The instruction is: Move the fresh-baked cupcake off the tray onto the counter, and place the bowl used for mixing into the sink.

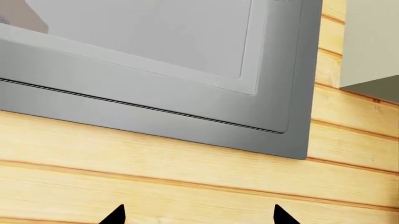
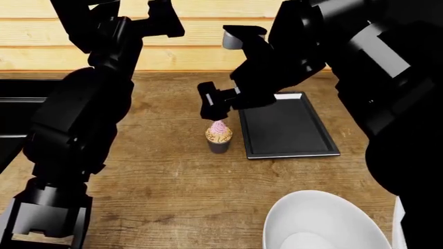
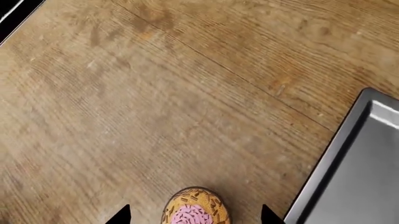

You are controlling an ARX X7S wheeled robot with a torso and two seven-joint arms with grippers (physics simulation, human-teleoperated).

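The cupcake (image 2: 219,136), with pink frosting and a dark wrapper, stands upright on the wooden counter (image 2: 166,181), just left of the black tray (image 2: 287,127), which has nothing on it. My right gripper (image 2: 216,111) hangs directly above the cupcake. In the right wrist view the cupcake (image 3: 196,210) lies between the gripper's (image 3: 194,215) spread fingertips with a gap on each side. The white bowl (image 2: 325,223) sits on the counter in front of the tray. The black sink (image 2: 14,104) shows at the far left. My left gripper (image 1: 199,217) is raised and open, facing the wall, with nothing in it.
A plank wall (image 2: 207,36) runs along the back of the counter. On it, the left wrist view shows a grey framed panel (image 1: 156,70) and a pale cabinet corner (image 1: 367,42). My raised left arm (image 2: 76,119) stands over the counter's left part, beside the sink.
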